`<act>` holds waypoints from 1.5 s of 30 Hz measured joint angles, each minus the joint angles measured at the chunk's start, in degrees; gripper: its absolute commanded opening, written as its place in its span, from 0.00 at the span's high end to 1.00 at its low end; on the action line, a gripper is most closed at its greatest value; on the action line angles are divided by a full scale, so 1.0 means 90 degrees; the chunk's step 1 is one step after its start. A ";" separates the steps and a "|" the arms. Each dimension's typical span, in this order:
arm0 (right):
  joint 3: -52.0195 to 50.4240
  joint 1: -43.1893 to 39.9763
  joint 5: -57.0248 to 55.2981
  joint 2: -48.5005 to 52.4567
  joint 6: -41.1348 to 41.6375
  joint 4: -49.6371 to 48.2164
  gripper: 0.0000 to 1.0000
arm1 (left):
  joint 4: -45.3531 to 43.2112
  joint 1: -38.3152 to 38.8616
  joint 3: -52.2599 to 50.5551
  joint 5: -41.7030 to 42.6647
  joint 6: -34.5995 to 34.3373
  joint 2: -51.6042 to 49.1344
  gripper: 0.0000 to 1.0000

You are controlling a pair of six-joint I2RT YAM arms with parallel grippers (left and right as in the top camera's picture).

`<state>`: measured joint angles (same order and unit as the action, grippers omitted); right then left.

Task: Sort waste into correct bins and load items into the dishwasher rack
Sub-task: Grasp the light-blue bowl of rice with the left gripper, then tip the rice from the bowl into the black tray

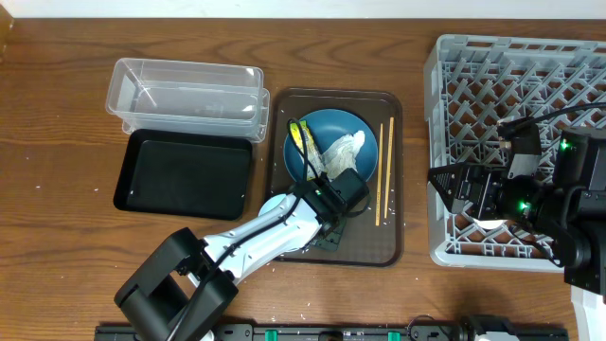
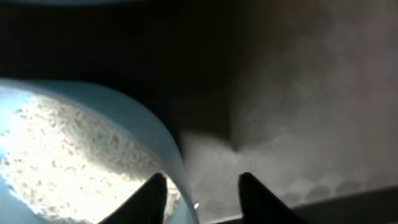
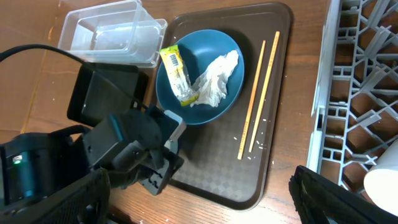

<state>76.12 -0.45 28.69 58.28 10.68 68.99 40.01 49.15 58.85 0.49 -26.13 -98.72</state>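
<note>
The light blue bowl [image 2: 124, 118] holds white rice grains [image 2: 74, 149] and stands on the brown tray's near left part. My left gripper [image 2: 202, 180] [image 1: 336, 204] is closing, one finger inside the bowl's rim and one outside. The dark blue dish [image 1: 327, 123] [image 3: 205, 50] holds the yellow-green wrapper [image 1: 301, 140] [image 3: 176, 73] and the white tissue [image 1: 343, 152] [image 3: 217, 78]. The chopsticks [image 1: 384, 170] [image 3: 261, 93] lie right of it. My right gripper [image 1: 445, 180] [image 3: 196, 186] is open and empty by the grey rack [image 1: 521, 66] [image 3: 354, 93]. A whitish cup [image 3: 382, 180] is in the rack. The pink cup is out of view.
The clear tub [image 1: 185, 90] [image 3: 106, 31] and the black tray [image 1: 185, 175] [image 3: 93, 93] sit left of the brown serving tray [image 1: 379, 246]. A few loose rice grains [image 3: 255, 146] lie on the brown tray near the chopsticks' ends.
</note>
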 measured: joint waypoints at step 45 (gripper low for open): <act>0.0000 0.0000 -0.0005 0.0002 0.0168 0.0005 0.09 | 0.0682 -0.8876 0.0000 0.9496 0.3949 -0.0393 0.94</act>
<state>76.12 -0.45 28.64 58.30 12.19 69.04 46.15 -30.74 58.85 85.95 9.41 -102.26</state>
